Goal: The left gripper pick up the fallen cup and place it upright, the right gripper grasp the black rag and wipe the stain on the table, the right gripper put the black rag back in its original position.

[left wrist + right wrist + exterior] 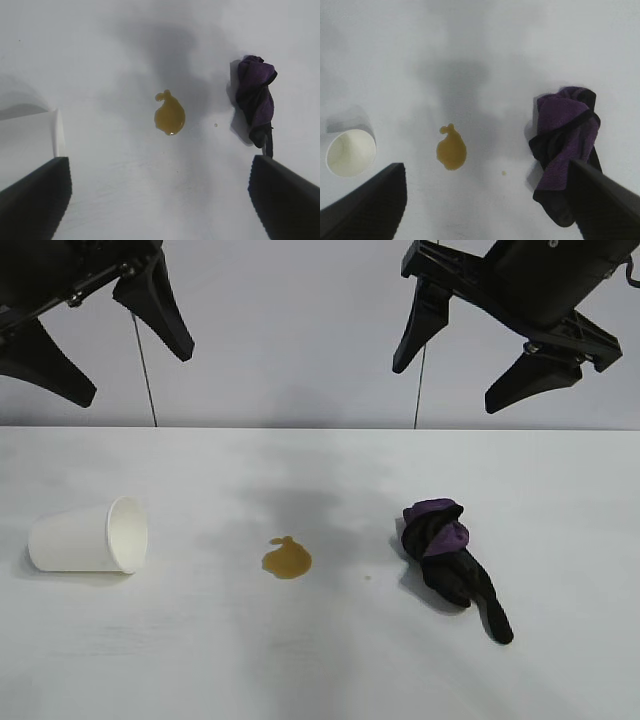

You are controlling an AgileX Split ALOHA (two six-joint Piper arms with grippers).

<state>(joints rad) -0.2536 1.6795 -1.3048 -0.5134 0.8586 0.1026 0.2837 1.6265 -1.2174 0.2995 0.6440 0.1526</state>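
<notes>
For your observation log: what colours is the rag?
Black rag with purple patches, clearest in the right wrist view.

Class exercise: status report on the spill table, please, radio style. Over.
Left gripper and right gripper both open, high above the table. Cup on its side, stain unwiped, black rag untouched. Nothing in the way.

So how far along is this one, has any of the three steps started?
Nothing looks done. The cup lies on its side, the stain is unwiped, and the black rag sits bunched on the table. Nothing is in hand: the left gripper and right gripper hang open above the table, holding nothing. All three steps remain.
</notes>
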